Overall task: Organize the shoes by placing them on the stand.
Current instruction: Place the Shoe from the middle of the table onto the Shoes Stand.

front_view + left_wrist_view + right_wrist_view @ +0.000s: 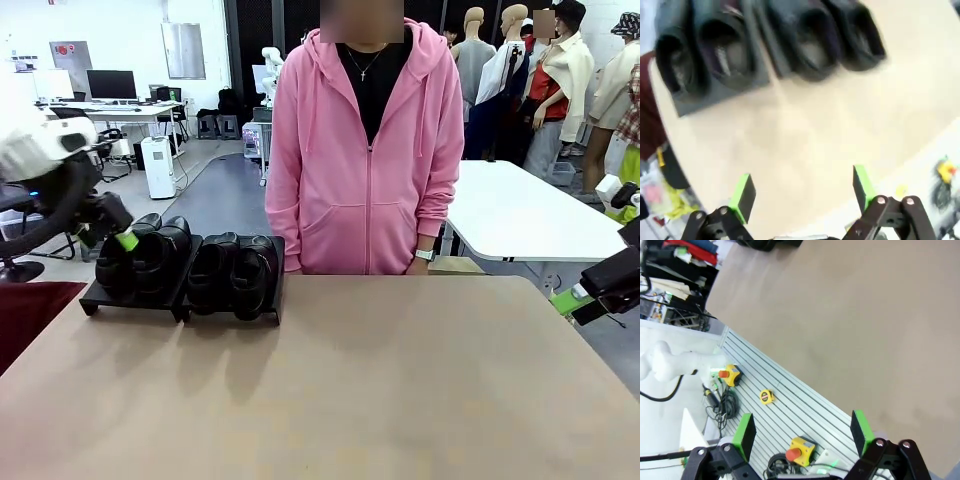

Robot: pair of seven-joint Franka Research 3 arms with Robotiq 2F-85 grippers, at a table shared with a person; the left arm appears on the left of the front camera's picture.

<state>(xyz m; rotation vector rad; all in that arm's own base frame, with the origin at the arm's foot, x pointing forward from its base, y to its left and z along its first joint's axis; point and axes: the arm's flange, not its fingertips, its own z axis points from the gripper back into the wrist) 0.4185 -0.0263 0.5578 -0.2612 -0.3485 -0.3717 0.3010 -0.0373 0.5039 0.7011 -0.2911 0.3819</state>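
Front view: four shoes (190, 262) side by side on the stand (135, 297), far left of the table (330, 390), just before a person in a pink hoodie (365, 150). Left gripper (122, 238) high above the table, short of the leftmost shoes, not touching them. Long axes run across the table's depth; which end faces the person, cannot tell. Right gripper (590, 293) well apart, at the table's right edge.

Left wrist view: blurred, left gripper (802, 192) spread wide and empty, shoes (770, 42) beyond the fingertips, openings visible.

Right wrist view: right gripper (802, 432) wide, empty, over table edge (840, 315) and yellow emergency-stop boxes (801, 450).
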